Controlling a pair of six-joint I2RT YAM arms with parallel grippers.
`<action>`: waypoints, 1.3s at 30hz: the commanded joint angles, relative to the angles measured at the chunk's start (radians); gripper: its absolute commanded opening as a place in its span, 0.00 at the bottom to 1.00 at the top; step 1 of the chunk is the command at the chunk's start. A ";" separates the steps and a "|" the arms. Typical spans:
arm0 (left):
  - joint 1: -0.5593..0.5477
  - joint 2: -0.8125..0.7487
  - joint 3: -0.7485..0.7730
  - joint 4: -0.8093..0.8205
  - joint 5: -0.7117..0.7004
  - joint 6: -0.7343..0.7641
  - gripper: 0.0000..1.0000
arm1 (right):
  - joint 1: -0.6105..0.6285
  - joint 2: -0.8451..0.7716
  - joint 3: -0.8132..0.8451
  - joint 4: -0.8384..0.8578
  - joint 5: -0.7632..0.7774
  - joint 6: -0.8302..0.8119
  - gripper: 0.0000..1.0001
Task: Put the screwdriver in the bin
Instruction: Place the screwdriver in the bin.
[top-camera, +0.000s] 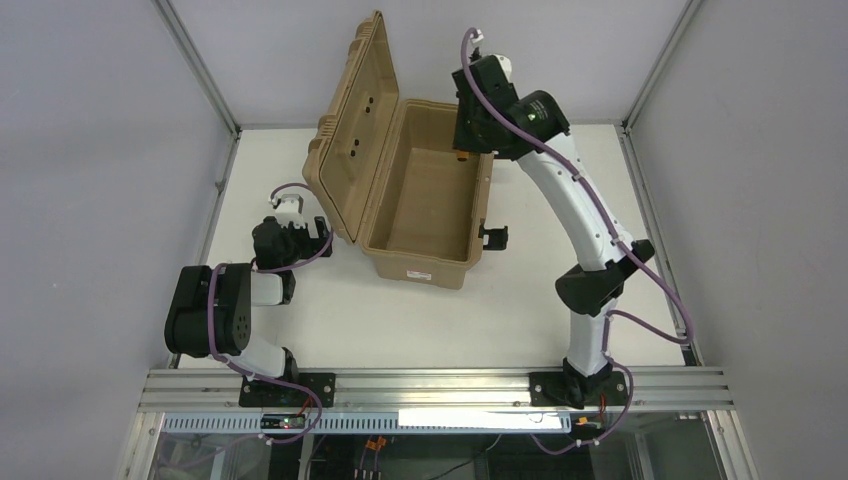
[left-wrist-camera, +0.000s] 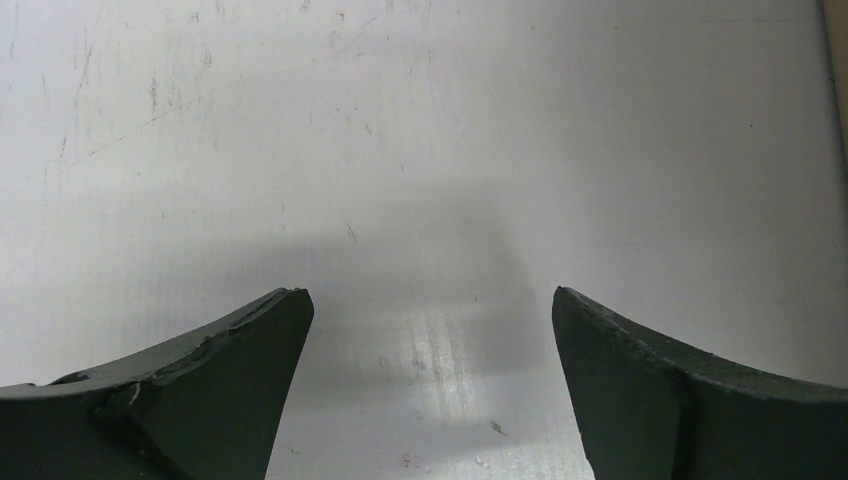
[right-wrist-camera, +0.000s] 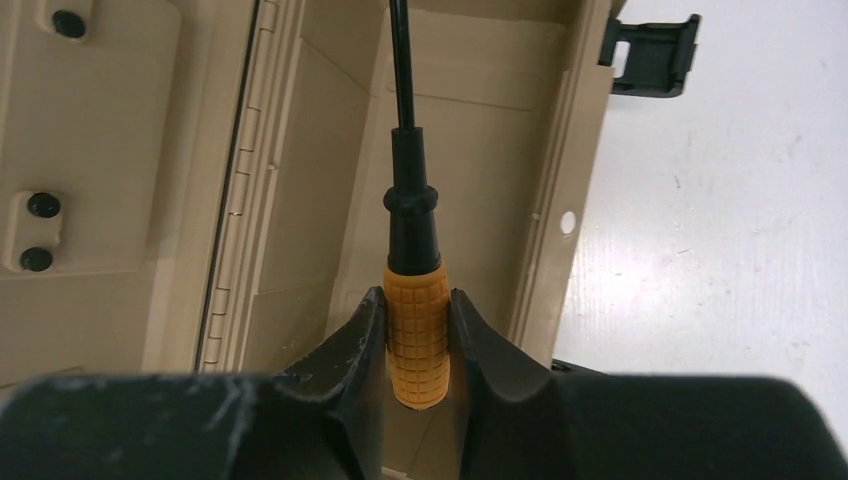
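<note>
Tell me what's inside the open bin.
The visible floor of the bin is bare; the screwdriver points into it, clamped in the right gripper. The corner beneath that gripper is hidden.

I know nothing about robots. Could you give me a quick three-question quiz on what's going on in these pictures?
1. True or false: the bin has its lid shut.
2. The left gripper is: A shut on a tool; B open over the table; C inside the bin.
3. Fill in: the right gripper, over the open bin, is shut on the orange handle of the ____.
Key: 1 false; 2 B; 3 screwdriver.
</note>
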 joint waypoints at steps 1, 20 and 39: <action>0.010 -0.019 -0.001 0.053 0.020 0.009 0.99 | 0.034 0.006 0.038 0.073 0.059 0.062 0.00; 0.011 -0.019 -0.001 0.053 0.019 0.010 0.99 | 0.072 0.027 -0.421 0.351 0.122 0.059 0.00; 0.010 -0.019 -0.001 0.053 0.019 0.009 0.99 | 0.070 0.191 -0.684 0.540 0.124 0.131 0.01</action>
